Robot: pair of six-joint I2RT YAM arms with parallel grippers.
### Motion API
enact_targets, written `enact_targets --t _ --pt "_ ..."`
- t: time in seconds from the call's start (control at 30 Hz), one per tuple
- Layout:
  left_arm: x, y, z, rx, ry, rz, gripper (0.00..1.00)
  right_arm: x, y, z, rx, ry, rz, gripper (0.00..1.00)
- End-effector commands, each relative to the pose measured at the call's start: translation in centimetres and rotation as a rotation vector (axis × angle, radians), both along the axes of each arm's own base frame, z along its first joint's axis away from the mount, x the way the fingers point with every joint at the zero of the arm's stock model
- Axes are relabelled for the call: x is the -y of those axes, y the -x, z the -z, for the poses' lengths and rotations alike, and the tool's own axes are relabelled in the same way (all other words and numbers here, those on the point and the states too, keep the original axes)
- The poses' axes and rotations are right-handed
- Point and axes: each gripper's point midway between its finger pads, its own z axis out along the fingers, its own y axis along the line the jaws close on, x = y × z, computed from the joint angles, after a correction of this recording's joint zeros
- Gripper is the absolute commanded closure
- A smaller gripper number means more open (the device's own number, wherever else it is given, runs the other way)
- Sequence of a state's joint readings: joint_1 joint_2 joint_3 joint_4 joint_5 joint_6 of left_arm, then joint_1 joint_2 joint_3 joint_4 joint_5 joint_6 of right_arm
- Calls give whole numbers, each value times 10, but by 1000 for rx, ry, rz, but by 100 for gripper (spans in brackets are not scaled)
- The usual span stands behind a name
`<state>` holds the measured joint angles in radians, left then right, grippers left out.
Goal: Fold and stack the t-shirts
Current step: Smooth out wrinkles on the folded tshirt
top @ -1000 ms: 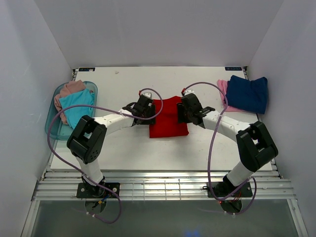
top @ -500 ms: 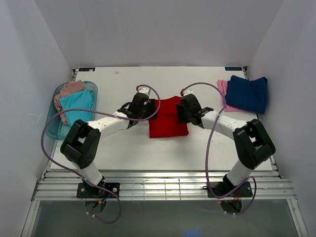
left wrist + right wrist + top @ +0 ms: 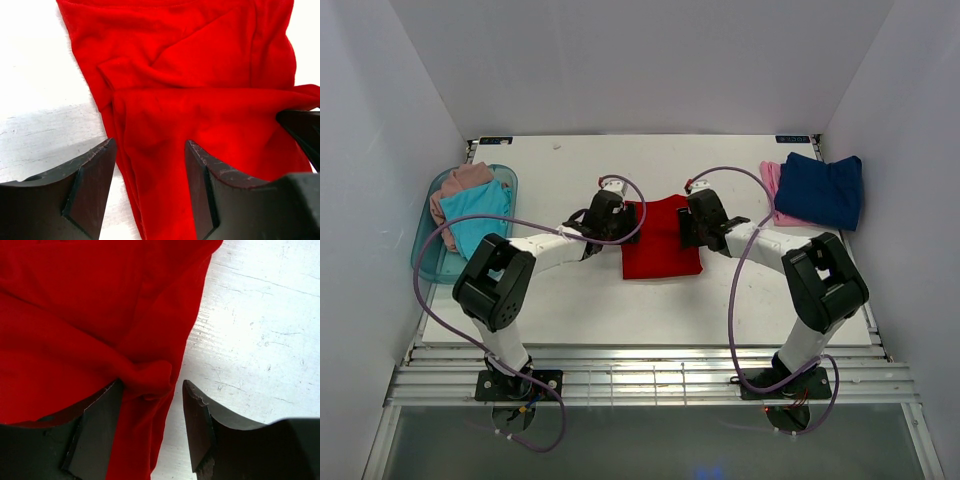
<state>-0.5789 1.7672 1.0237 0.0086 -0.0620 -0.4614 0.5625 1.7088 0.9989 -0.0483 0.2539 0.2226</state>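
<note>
A folded bright red t-shirt (image 3: 661, 238) lies flat at the table's middle. My left gripper (image 3: 617, 216) is open over its left edge; in the left wrist view the red cloth (image 3: 200, 100) runs between the spread fingers (image 3: 90, 185). My right gripper (image 3: 691, 216) is open over its right edge, with a bunched red fold (image 3: 145, 377) between its fingers (image 3: 197, 420). A navy blue t-shirt (image 3: 823, 190) lies on a light pink one (image 3: 773, 180) at the far right. A turquoise t-shirt (image 3: 476, 215) and a dusty pink-beige one (image 3: 460, 183) sit in the tub.
The translucent teal tub (image 3: 427, 255) stands at the table's left edge. White walls enclose the table on three sides. The arm cables loop above the table near the red shirt.
My left gripper has shifted slightly toward the back along the red shirt's upper edge. The shirt has stayed in place.
</note>
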Motion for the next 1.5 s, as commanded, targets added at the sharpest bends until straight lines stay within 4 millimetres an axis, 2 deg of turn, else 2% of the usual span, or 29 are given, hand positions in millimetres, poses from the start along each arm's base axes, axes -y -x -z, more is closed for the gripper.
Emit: enact_targets --t 0.0,0.2,0.3,0.33,0.43,0.7,0.8,0.9,0.93,1.0,1.07,1.1,1.13,1.37,1.47 --pt "8 -12 -18 45 35 5 33 -15 -24 -21 83 -50 -29 43" --pt "8 -14 -15 46 28 0 34 -21 -31 -28 98 -64 -45 47" --pt "9 -16 -13 44 25 -1 36 -23 -34 -30 107 -65 -51 55" --pt "10 -17 -11 39 21 0 36 -25 -35 -30 106 -66 -59 62" --pt "12 -20 -10 41 22 2 41 -28 -37 -27 100 -65 -68 73" --pt "10 -23 -1 26 -5 -8 46 -30 -40 -25 98 -65 -76 74" --pt "7 -25 0 40 -14 -15 49 -31 -40 -21 87 -64 -81 81" --pt "8 -28 2 43 -21 -17 65 -33 -41 -18 79 -67 -89 88" --pt "7 -29 6 38 -28 -18 77 -34 -41 -18 78 -69 -92 90" --pt "4 -32 6 40 -38 -44 87 -34 -41 -21 86 -73 -90 91" --pt "1 -34 -1 56 -37 -67 99 -33 -43 -26 98 -75 -87 92" --pt "-2 -35 -5 69 -40 -87 100 -34 -43 -32 110 -79 -88 92" --pt "-4 -37 -17 95 -31 -98 100 -34 -45 -37 119 -81 -86 92" --pt "-10 -40 -65 184 2 -131 100 -36 -52 -66 178 -85 -101 92" --pt "-11 -43 -76 205 11 -141 100 -37 -55 -72 192 -88 -102 92"
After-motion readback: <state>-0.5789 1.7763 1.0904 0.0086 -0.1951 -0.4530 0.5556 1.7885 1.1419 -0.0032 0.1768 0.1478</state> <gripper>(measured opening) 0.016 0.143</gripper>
